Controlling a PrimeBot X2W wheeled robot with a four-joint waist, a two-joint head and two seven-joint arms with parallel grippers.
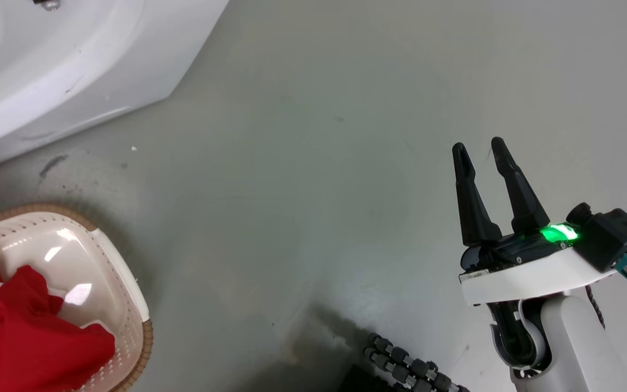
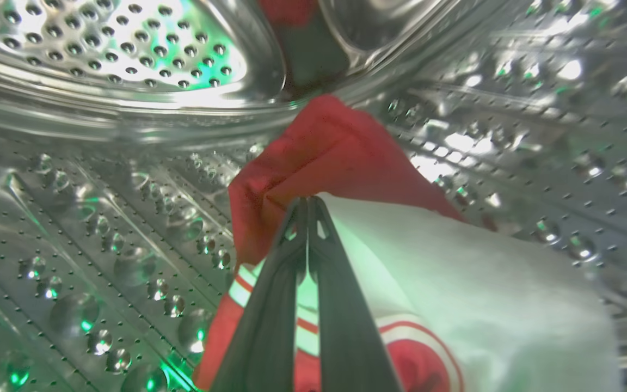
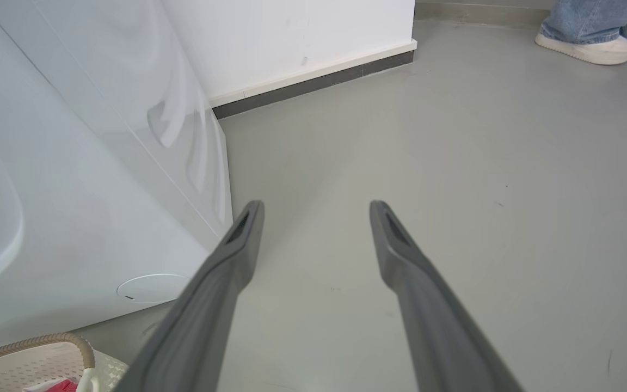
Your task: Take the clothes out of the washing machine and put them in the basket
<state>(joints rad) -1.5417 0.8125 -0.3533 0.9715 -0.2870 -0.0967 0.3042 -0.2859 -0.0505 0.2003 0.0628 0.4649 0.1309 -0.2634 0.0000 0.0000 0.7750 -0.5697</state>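
A bare grey floor (image 1: 313,163) runs from the white washing machine (image 1: 74,65) at the upper left of the head view to the cream basket (image 1: 135,305) at the lower left, where red clothes (image 1: 19,337) already lie.

Inside the perforated steel drum (image 2: 101,228), the left hand (image 2: 308,202) is pressed to a thin line on a fold of a red-and-white garment (image 2: 340,147), just where the red cloth meets the white panel. The pinch looks shallow, taken at the very tips, so the fold may slide free once the cloth's weight hangs from it. Most of the garment lies below the grip. That loose part could drag over the porthole lip, or trail past the small basket and land on the floor.

The left arm reaches deep into the drum, its fingers pointing further in. The right hand (image 1: 478,144) hovers over open floor beside the machine, well apart from the basket, its fingers spread wide and holding nothing.
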